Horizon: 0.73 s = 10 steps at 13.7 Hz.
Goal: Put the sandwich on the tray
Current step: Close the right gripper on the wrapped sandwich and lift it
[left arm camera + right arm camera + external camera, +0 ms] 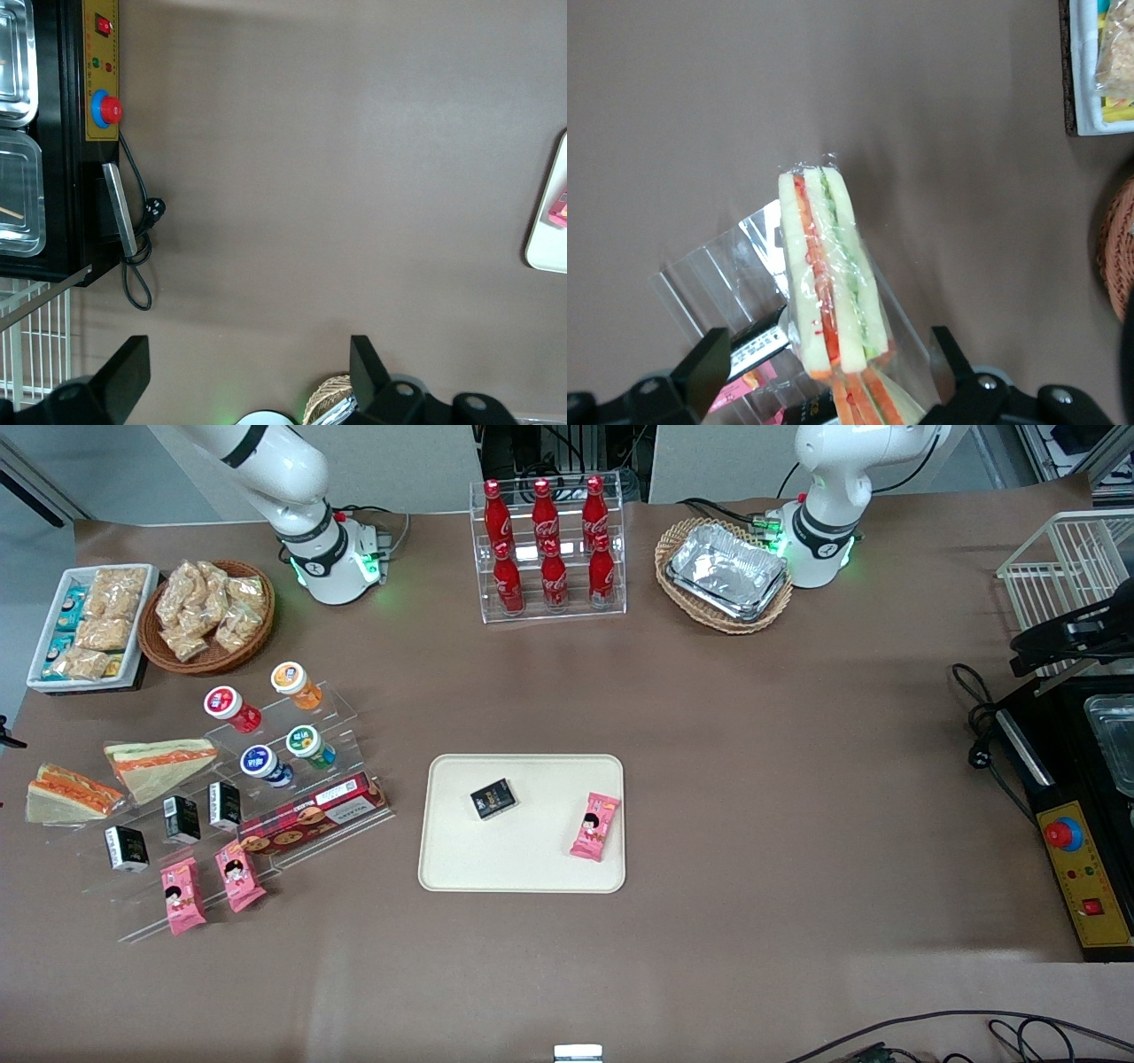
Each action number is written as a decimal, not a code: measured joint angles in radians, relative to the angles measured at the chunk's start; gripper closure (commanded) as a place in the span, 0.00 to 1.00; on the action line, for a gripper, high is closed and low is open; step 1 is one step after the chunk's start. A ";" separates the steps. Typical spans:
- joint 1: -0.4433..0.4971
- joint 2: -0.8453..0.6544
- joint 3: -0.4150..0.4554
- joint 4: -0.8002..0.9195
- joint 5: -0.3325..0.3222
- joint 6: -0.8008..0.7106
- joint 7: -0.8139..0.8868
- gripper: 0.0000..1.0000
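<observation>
Nothing of the task itself is done yet. The sandwich point(67, 792) sits on the clear stepped stand point(257, 833) toward the working arm's end of the desk point(797, 779), well apart from the tray point(523, 868). It lies just beside a second, flatter-looking wedge point(159, 765), which is a little farther from the front camera and closer to the tray.

The tray lies flat near the middle of the desk. It already carries a small black packet point(493, 798) and a pink snack packet point(595, 826) (neither is the sandwich). Much of its cream surface is bare, so I judge there is room to set the wedge down without stacking it.

The gripper point(826, 339) shows only a tip at the left edge of the front view. In the right wrist view it hangs above the stand with its jaws apart, one finger to each side of the sandwich point(826, 274). They grip nothing, and I see no contact with the wrap. From there the wedge shows its layered edge upward, pale bread with red and green filling, and the other wedge point(864, 400) is just beside it.

The whole job is therefore left:
- come down over the sandwich
- close on its sides
- lift it clear of the stand
- carry it across to the tray and let go

The wrap looks slippery and the bread soft, so a gentle, centred grip seems wise.
</observation>
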 measured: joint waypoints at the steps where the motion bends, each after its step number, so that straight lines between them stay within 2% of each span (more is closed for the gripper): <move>1: 0.000 0.003 0.000 -0.010 0.000 0.014 0.004 0.01; 10: 0.000 0.002 0.002 -0.126 0.000 0.144 0.007 0.02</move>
